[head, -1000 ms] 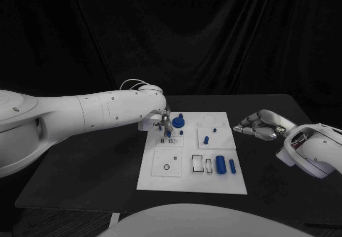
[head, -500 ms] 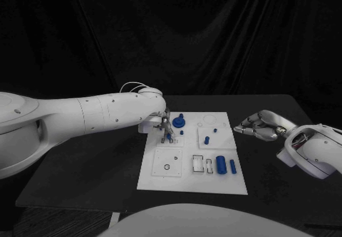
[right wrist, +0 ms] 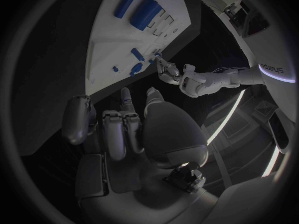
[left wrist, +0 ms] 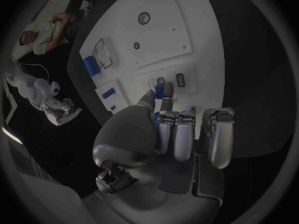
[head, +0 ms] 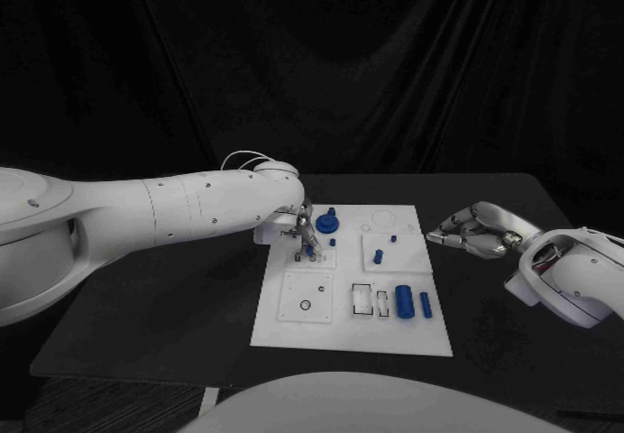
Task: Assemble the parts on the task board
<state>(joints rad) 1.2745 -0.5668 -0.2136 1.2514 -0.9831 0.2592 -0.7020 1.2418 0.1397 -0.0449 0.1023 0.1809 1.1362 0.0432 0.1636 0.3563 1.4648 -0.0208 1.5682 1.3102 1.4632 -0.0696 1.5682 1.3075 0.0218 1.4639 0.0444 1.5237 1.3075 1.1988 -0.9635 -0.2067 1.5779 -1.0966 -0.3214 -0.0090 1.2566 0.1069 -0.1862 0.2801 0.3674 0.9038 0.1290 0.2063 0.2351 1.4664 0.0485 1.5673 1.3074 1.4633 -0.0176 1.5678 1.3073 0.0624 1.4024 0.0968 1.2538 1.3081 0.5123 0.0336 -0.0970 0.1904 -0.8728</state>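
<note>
Left hand [head: 300, 227] hovers over the far-left part of the task board [head: 325, 320], pinching a small blue part [left wrist: 159, 90] between thumb and a fingertip just above a pair of small rectangular slots [left wrist: 171, 79] — the other fingers are curled in. Right hand [head: 473, 229] hangs above the black tabletop [head: 169, 298] just off the board's right edge, fingers curled in and holding nothing. The board is a white rectangular plate, lying flat mid-tabletop, cut with round and rectangular recesses. On it a blue round-topped piece [head: 325, 219] stands at the far end, short blue pegs [head: 377, 255] sit upright near the middle, and two blue cylinders [head: 405, 300] lie side by side at the near right.
</note>
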